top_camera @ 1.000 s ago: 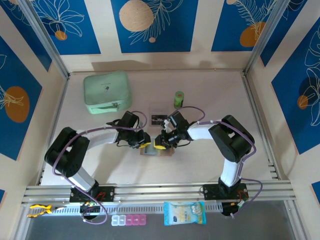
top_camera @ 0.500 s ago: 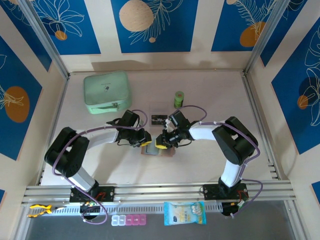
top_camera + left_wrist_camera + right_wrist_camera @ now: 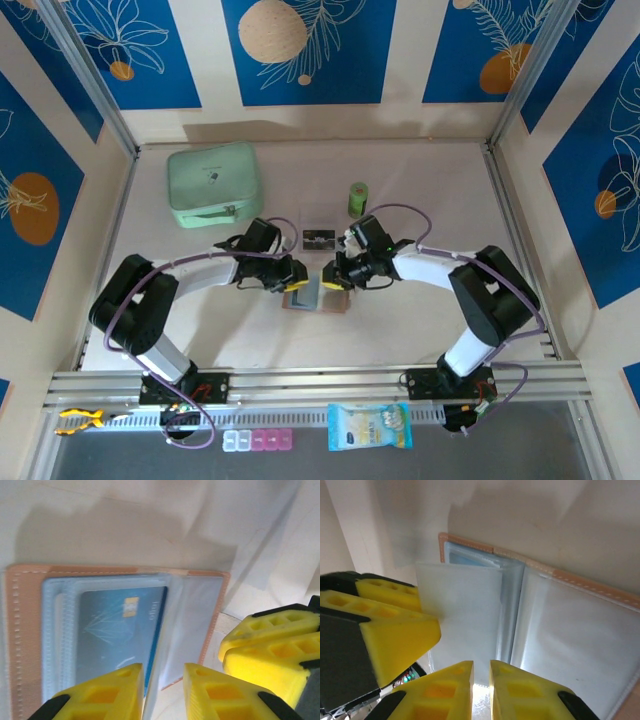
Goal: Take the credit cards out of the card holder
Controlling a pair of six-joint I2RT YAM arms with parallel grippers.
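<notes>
The tan card holder (image 3: 316, 300) lies open on the table between both grippers. In the left wrist view its tan border (image 3: 25, 630) frames clear pockets, and a blue credit card (image 3: 115, 630) sits in the left pocket. A clear leaf (image 3: 170, 645) rises edge-on between the fingers of my left gripper (image 3: 162, 672), against one finger, with a gap to the other. My left gripper (image 3: 298, 285) is open. My right gripper (image 3: 333, 280) hovers over the leaf (image 3: 460, 615). Its fingers (image 3: 481, 667) are almost together, with nothing visible in the slit. A dark credit card (image 3: 319, 238) lies loose behind the holder.
A green cylinder (image 3: 358, 197) stands behind the loose card. A mint-green zip case (image 3: 214, 184) lies at the back left. The right gripper's yellow fingers (image 3: 270, 650) crowd the holder's right edge, close to the left gripper's fingers (image 3: 390, 625).
The right arm's elbow has swung out to the right, and its gripper has shifted slightly right over the holder. The left gripper has barely moved.
</notes>
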